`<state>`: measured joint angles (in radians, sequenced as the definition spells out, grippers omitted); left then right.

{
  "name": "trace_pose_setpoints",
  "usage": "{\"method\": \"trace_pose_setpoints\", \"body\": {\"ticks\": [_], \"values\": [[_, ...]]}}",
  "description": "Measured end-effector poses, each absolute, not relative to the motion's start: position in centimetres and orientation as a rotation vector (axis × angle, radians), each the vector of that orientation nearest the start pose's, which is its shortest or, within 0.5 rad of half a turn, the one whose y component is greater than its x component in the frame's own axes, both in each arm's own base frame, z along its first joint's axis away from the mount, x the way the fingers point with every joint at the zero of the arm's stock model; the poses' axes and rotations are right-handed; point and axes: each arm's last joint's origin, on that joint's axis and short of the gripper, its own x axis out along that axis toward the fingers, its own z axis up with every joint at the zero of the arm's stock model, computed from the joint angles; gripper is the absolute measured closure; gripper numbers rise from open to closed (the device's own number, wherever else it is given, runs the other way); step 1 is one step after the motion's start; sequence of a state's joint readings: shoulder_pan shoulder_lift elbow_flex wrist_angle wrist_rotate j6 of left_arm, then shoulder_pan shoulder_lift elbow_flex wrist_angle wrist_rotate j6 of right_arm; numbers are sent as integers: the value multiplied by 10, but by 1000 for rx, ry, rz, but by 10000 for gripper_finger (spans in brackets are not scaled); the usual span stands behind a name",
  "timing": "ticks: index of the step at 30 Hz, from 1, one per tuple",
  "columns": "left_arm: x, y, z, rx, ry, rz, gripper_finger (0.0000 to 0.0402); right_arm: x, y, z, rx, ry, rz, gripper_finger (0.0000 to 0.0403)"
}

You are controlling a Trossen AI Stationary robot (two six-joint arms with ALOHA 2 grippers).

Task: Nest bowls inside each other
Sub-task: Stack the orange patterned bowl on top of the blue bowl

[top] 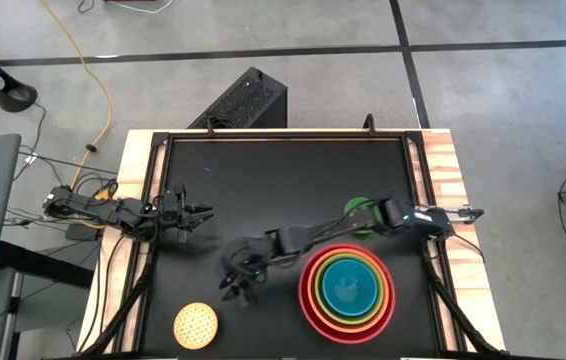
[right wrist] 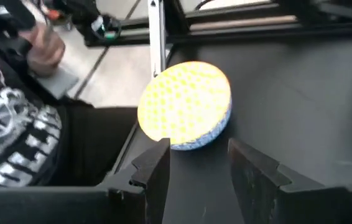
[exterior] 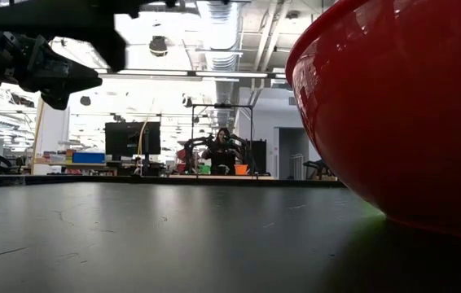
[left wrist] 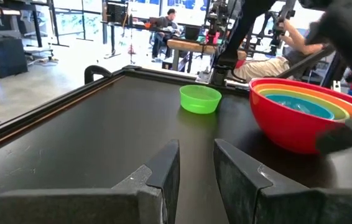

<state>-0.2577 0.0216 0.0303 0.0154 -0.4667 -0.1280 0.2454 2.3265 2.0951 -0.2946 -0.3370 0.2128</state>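
A stack of nested bowls (top: pixel 348 290) stands near the table's right front: red outermost (exterior: pixel 401 106), then orange, yellow, lime green and blue innermost (top: pixel 346 292). A small green bowl (top: pixel 359 214) (left wrist: pixel 200 98) rests on its base behind the stack, partly under my right arm. A speckled yellow bowl (top: pixel 195 325) (right wrist: pixel 185 102) sits on the table near the front left. My right gripper (top: pixel 235 283) (right wrist: pixel 198 165) hangs open above the table, short of the yellow bowl and touching nothing. My left gripper (top: pixel 203 213) (left wrist: pixel 196 165) waits open at the table's left.
A raised black rail (top: pixel 283 137) frames the black tabletop. A person in a patterned black garment (right wrist: pixel 14 124) stands just beyond the table edge next to the yellow bowl. Bare tabletop lies between the yellow bowl and the stack.
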Motion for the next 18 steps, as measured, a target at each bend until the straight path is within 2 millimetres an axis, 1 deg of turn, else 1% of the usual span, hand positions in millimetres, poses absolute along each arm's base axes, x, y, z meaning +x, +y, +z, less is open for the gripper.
{"method": "trace_pose_setpoints", "body": {"ticks": [2,5,7,10,13,15,18], "values": [[94,-12,174,-142,-36,191,315,528,147,244,204,605,522,226],[95,-15,173,-166,-24,73,315,543,156,230,194,616,529,226],[95,-17,173,-173,-16,2,315,550,160,218,190,559,535,226],[95,-18,173,-191,-13,-10,315,556,161,208,173,508,525,226],[95,-18,173,-188,-13,-9,315,555,164,203,29,501,564,226],[95,-18,172,-188,-10,-10,315,552,168,197,-101,496,606,226],[95,-18,172,-191,-1,-24,315,549,176,194,-270,456,667,226]]}}
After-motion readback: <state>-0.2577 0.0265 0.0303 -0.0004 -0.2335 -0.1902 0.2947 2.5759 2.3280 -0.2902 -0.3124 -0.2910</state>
